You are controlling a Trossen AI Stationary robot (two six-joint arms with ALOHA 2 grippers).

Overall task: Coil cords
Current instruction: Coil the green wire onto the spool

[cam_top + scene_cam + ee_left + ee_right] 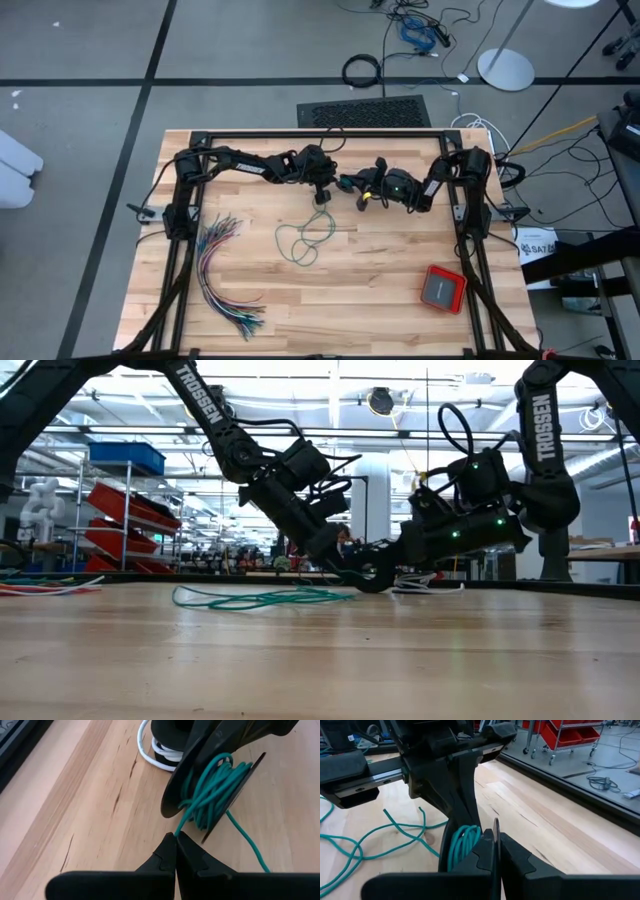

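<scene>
Left fingers [176, 840]: clenched on the teal cord [212, 790].
Right fingers [496, 837]: shut beside the cord's coil.
Loose cord: trails in loops across the table [380, 270].

Wooden table [380, 290]: loose teal cord [305, 240] mid-table, fanned bundle of coloured wires [220, 270] at left side, red-edged box [442, 288] near right front corner.

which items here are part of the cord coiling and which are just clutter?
In the job:
teal cord, partly wound
left gripper, shut on the teal cord
right gripper, shut beside the windings

Lying about:
coloured wire bundle
red box
</scene>
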